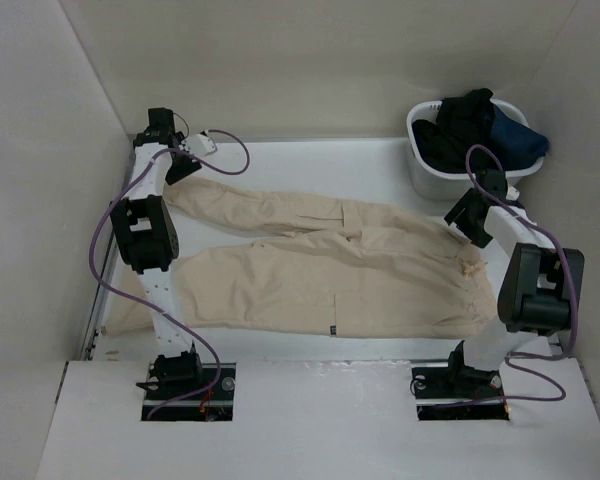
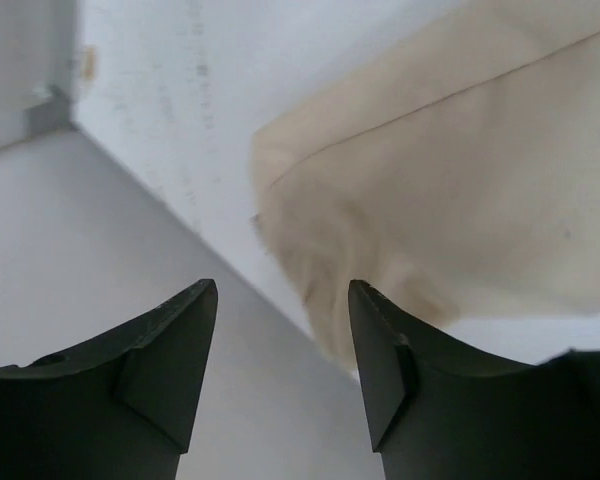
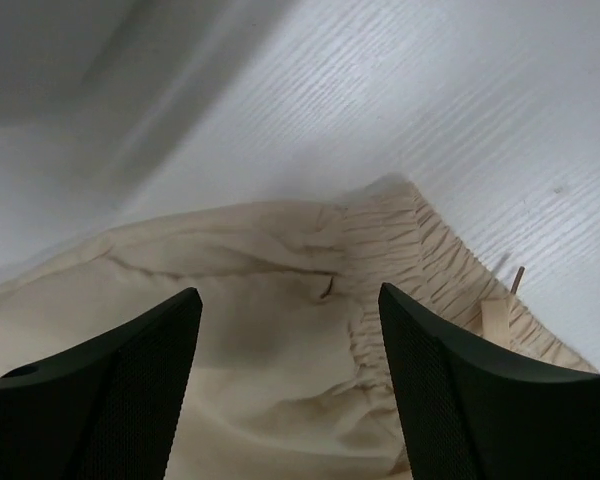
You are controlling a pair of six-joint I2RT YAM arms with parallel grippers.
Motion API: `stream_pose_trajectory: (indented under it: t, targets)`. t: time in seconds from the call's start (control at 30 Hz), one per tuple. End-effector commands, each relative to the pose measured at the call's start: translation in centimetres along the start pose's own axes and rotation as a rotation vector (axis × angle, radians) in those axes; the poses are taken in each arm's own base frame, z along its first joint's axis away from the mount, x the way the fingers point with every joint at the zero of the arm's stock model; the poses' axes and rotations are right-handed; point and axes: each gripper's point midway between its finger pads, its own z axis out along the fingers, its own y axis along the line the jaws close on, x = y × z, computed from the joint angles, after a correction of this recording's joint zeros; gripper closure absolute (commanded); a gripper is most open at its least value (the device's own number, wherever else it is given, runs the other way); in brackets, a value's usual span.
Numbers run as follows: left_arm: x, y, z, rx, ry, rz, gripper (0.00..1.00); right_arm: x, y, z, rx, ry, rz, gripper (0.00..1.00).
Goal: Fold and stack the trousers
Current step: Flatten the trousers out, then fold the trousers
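Top external, trousers [image 1: 320,270] laid out whole, wrist views alone, left claw [image 2: 282,290], right claw [image 3: 290,292] both parted.

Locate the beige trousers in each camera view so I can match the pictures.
Top external: trousers spread across the middle, legs pointing left.
Left wrist: one leg cuff, upper right.
Right wrist: gathered waistband, lower half.
Shared landmark: the white table under the cloth, in all three.

Left end effector [image 2: 280,300] and right end effector [image 3: 290,300] both hang low, jaws parted.
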Motion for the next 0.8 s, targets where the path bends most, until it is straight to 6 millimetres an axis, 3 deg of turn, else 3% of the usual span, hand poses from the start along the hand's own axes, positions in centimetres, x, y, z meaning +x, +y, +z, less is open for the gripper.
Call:
stream_pose_trajectory:
  t: [0.0, 0.13, 0.23, 0.37, 0.43, 0.5, 0.6, 0.73, 0.77]
  targets:
    - [-2.0, 4.9, -5.2, -0.177, -0.08, 0.016, 0.44, 0.1, 0.0, 1.8, 0.049, 0.037, 0.05, 0.23]
    - [-2.1, 6.1, -3.4, -0.187, -0.091, -0.013, 0.38, 0.3, -0.3, 3.3, 0.099, 0.07, 0.021, 0.22]
    - [-2.4, 6.5, -2.8, -0.163, -0.119, -0.025, 0.36, 1.1, -1.3, 3.8, 0.15, 0.12, -0.03, 0.15]
    - [-2.1, 3.7, -2.4, -0.007, -0.186, -0.011, 0.32, 2.2, -1.8, 4.2, 0.196, 0.146, -0.142, 0.13]
    - [-0.5, 2.1, -1.2, 0.066, -0.153, 0.014, 0.32, 2.5, -1.5, 4.6, 0.203, 0.158, -0.17, 0.17]
    - [0.8, 1.8, 0.1, 0.079, -0.111, 0.009, 0.32, 2.9, -1.4, 5.1, 0.21, 0.183, -0.188, 0.23]
    - [1.3, 3.1, 1.2, 0.053, -0.132, -0.079, 0.32, 2.8, -1.1, 5.2, 0.214, 0.195, -0.223, 0.4]
    - [-1.1, 6.2, 0.8, -0.029, -0.272, -0.232, 0.31, 2.8, -1.2, 5.2, 0.208, 0.202, -0.264, 0.98]
    - [-1.8, 6.7, 0.4, -0.038, -0.313, -0.261, 0.3, 2.9, -1.2, 5.1, 0.21, 0.201, -0.272, 1.0]
